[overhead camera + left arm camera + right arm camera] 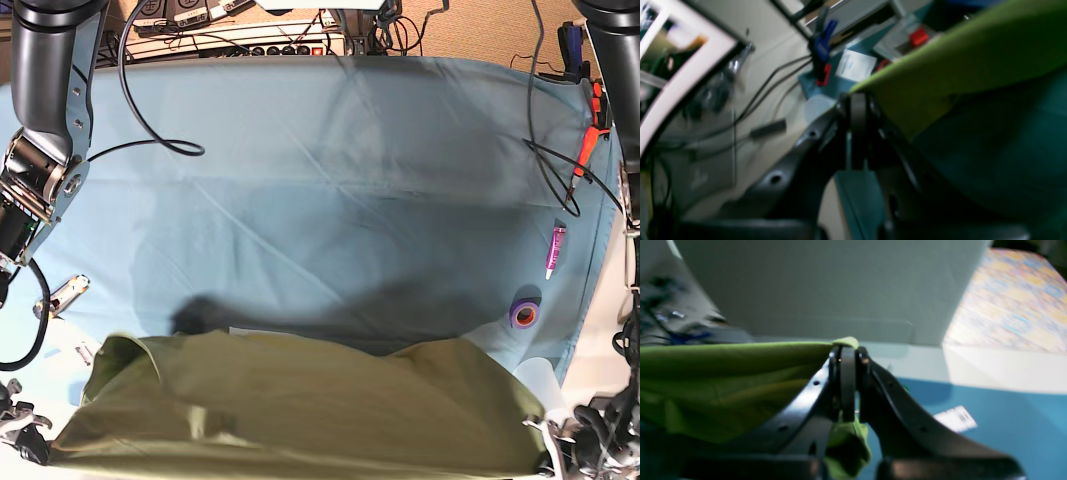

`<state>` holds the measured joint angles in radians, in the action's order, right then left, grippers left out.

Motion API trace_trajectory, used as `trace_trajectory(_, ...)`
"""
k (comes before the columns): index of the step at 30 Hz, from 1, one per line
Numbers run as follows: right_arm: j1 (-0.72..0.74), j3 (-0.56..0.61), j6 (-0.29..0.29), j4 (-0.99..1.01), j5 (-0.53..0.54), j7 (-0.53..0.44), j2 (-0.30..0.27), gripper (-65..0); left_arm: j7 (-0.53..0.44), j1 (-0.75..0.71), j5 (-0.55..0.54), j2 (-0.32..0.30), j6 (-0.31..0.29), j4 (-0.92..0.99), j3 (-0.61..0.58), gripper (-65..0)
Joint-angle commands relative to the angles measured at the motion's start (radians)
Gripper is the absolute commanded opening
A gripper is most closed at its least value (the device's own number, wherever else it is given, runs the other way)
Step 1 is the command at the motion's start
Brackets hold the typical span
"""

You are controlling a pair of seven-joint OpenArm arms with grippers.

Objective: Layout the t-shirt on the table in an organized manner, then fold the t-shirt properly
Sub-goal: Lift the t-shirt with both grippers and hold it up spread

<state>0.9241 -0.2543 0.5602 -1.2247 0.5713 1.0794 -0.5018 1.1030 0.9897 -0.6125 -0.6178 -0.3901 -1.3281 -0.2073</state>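
Note:
The olive-green t-shirt (300, 405) hangs stretched wide over the near edge of the light blue table (350, 180), raised above the cloth and casting a shadow on it. My left gripper (858, 105) is shut on one edge of the t-shirt (940, 66); in the base view it sits at the shirt's lower right corner (548, 445). My right gripper (846, 355) is shut on the other edge of the t-shirt (723, 373); in the base view it sits at the lower left corner (30, 440). The neck tag is hidden.
A purple tape roll (523, 314) and a purple tube (553, 250) lie near the table's right edge. Black cables loop at the left (150, 130) and right (560, 170). An orange-handled tool (590, 135) is at the right edge. A power strip (240, 40) sits behind the table.

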Motion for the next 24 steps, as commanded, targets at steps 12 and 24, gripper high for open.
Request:
trace_trajectory(12,0.037,0.061,-0.043,-0.002,-0.075,-0.139,-0.008,-65.0,-0.177,0.066,0.053,0.084,-0.043,0.235,0.007,-65.0)
trace_trajectory(24,0.052,-0.066,0.051,-0.118,0.286,0.208,-0.028,-65.0,0.174,0.175,-0.147,0.047,-0.007,0.203,0.100,-65.0)
